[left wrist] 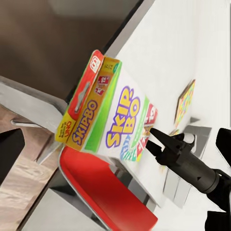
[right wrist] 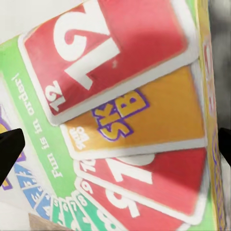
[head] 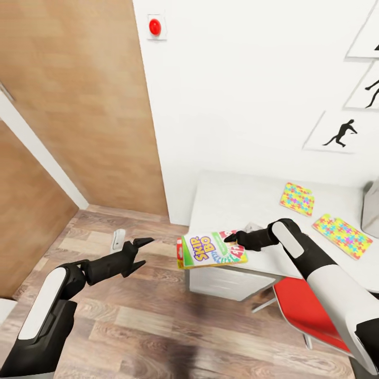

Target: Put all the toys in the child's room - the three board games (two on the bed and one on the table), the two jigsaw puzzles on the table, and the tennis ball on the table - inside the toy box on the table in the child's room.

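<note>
The yellow, green and red Skip-Bo board game (head: 210,251) (left wrist: 120,120) lies on the near left corner of the pale table (head: 237,200), overhanging its edge. My right gripper (head: 231,238) (left wrist: 153,139) is at the box's right end. In the right wrist view its fingers stand open, spread wide over the box's card artwork (right wrist: 130,110). Out over the wood floor, left of the table, my left gripper (head: 143,252) hangs open and holds nothing. Two jigsaw puzzles (head: 297,199) (head: 342,235) lie flat further right on the table.
A red chair (head: 300,310) (left wrist: 106,192) is tucked under the table's front edge. A grey object (head: 371,208) is cut off at the table's right end. Wood panels (head: 79,105) stand at the left. A small white object (head: 118,239) is mounted on my left wrist.
</note>
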You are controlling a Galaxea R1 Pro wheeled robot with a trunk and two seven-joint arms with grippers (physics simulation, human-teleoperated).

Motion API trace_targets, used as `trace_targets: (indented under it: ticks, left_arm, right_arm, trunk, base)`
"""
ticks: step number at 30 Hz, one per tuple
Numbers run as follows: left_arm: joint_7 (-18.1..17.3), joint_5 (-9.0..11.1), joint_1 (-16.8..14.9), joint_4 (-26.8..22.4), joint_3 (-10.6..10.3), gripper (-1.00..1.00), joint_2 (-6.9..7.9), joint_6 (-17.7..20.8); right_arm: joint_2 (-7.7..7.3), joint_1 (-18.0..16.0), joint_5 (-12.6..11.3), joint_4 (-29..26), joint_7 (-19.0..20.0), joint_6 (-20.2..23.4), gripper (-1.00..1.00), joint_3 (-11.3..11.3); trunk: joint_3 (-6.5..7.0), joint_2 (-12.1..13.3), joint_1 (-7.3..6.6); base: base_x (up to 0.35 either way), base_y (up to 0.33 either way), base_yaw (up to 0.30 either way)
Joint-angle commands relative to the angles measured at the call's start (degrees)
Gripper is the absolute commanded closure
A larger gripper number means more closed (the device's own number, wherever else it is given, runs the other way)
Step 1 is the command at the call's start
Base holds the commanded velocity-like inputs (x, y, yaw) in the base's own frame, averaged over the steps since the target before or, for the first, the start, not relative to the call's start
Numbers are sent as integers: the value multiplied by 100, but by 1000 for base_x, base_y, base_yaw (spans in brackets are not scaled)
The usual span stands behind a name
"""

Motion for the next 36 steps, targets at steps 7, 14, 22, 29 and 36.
trace_targets:
  ticks: [7, 14, 22, 29, 36]
  left_arm:
    - [60, 57, -8, -2, 3, -100, -2, 13]
    - [60, 57, -8, -2, 3, -100, -2, 13]
    - [60, 57, -8, -2, 3, -100, -2, 13]
    - [60, 57, -8, -2, 3, -100, -2, 13]
    - [60, 52, -8, 2, 3, -100, -2, 9]
  right_arm:
    - [-6, 2, -77, -9, 8, 9, -100, 9]
    - [-15, 2, -77, -9, 11, 9, -100, -3]
    - [-35, 2, -83, -9, 16, 9, -100, -32]
    - [-41, 2, -82, -9, 17, 9, -100, -56]
    - [-54, -4, -85, -9, 10, 9, -100, -77]
  trunk:
    - [-10, -7, 20]
    - [-10, -7, 20]
    - [-10, -7, 20]
    - [-10, -7, 20]
    - [-10, -7, 20]
  base:
    - [0, 0, 274]
    - [0, 0, 266]
    - [0, 0, 122]
    - [0, 0, 32]
    - [0, 0, 10]
